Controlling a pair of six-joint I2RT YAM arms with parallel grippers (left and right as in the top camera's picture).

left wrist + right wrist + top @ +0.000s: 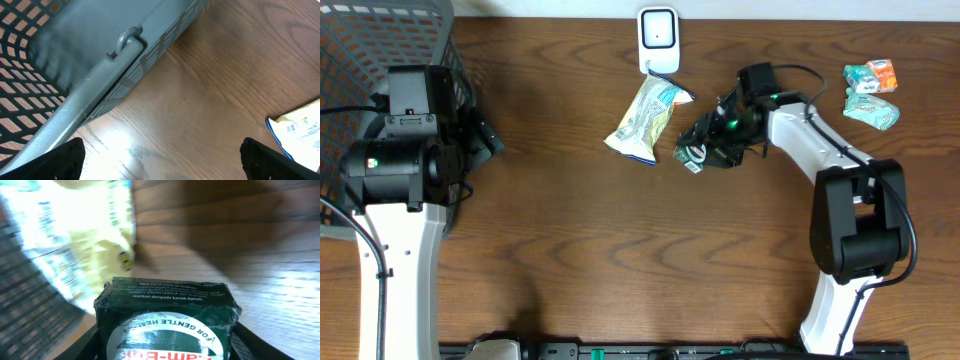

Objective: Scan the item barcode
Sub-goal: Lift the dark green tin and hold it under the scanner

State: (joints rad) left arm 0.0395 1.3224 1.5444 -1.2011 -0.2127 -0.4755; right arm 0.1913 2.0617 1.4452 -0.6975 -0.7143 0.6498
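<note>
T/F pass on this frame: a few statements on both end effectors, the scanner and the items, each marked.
1. The right end effector has the dark green box between its fingers. True.
2. The left end effector holds the snack bag. False: it is open and empty, beside the gray basket.
3. The white scanner stands at the table's far edge, just beyond the snack bag. True.
4. The snack bag lies inside the basket. False: it lies on the table, left of the green box.
</note>
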